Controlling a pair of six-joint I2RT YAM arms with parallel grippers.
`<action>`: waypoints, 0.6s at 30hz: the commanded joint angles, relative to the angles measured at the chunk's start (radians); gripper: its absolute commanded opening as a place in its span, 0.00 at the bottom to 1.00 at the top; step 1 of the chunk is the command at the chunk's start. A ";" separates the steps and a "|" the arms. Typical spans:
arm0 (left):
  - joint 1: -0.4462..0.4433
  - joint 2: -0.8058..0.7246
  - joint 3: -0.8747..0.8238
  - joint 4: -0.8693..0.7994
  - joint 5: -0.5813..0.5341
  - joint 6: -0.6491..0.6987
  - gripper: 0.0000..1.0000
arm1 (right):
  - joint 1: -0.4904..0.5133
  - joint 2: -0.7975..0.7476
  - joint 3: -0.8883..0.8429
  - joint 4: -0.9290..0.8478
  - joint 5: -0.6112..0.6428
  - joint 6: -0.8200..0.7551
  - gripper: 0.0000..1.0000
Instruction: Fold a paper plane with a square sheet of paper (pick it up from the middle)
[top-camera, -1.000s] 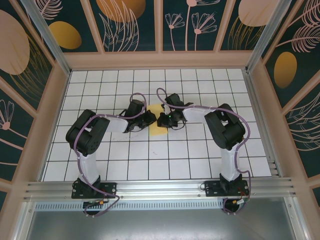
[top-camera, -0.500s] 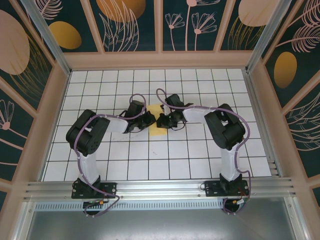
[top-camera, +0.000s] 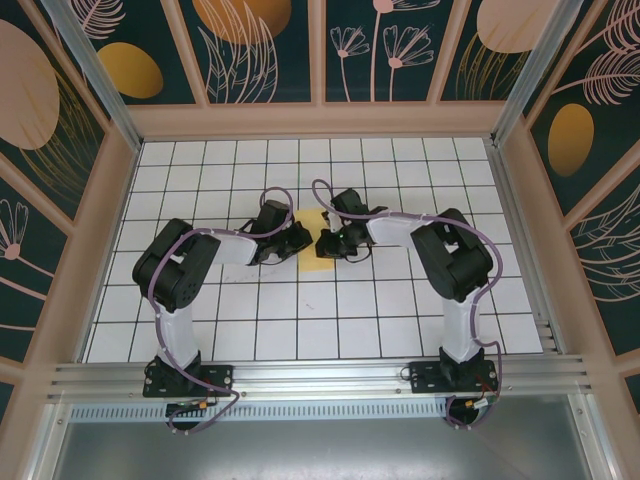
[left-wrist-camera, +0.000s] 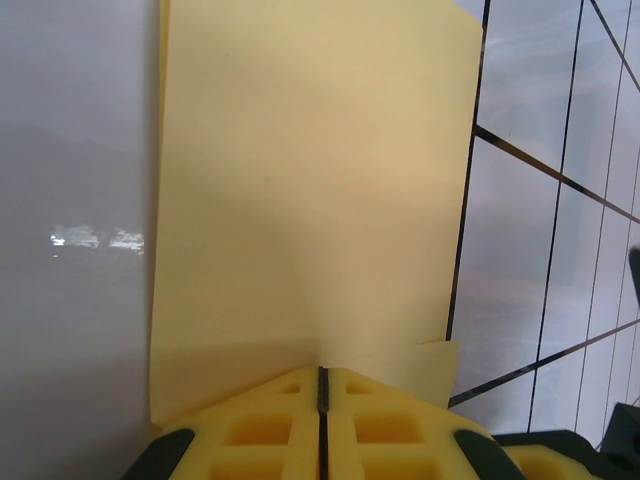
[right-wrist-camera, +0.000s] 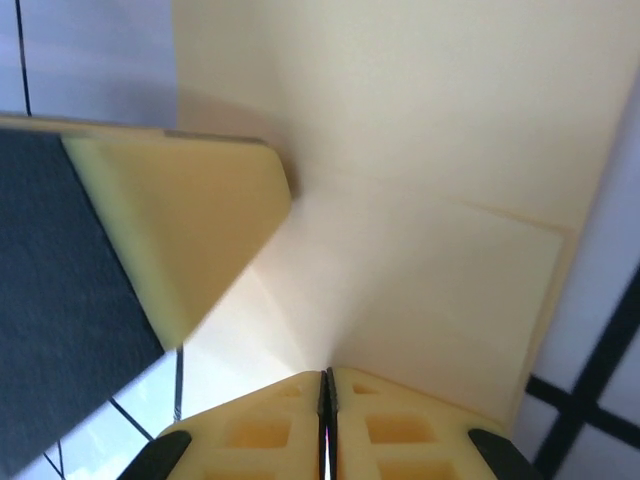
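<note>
The square sheet of paper (top-camera: 318, 262) lies yellow at the middle of the white gridded table (top-camera: 300, 310), between the two arms. Both grippers meet over it, so its centre is hidden from above (only its far and near ends peek out).

The left gripper (top-camera: 300, 238) has its jaws pressed together to a thin seam, pinching the paper's near edge (left-wrist-camera: 300, 200), which buckles up slightly there. The right gripper (top-camera: 322, 243) is nearly closed on the sheet (right-wrist-camera: 430, 150), with creases fanning out from the seam. A second layer overlaps near the right gripper's fingertips (right-wrist-camera: 390, 430), but how it is folded is hard to tell.
</note>
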 joint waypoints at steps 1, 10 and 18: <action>0.004 0.050 0.004 -0.086 -0.063 0.023 0.08 | -0.001 -0.050 -0.035 -0.114 0.011 -0.047 0.10; 0.004 0.056 0.007 -0.094 -0.068 0.028 0.08 | -0.005 -0.086 -0.103 -0.139 0.044 -0.054 0.10; 0.004 0.062 0.007 -0.084 -0.060 0.025 0.08 | -0.062 -0.160 -0.204 -0.086 0.021 -0.022 0.10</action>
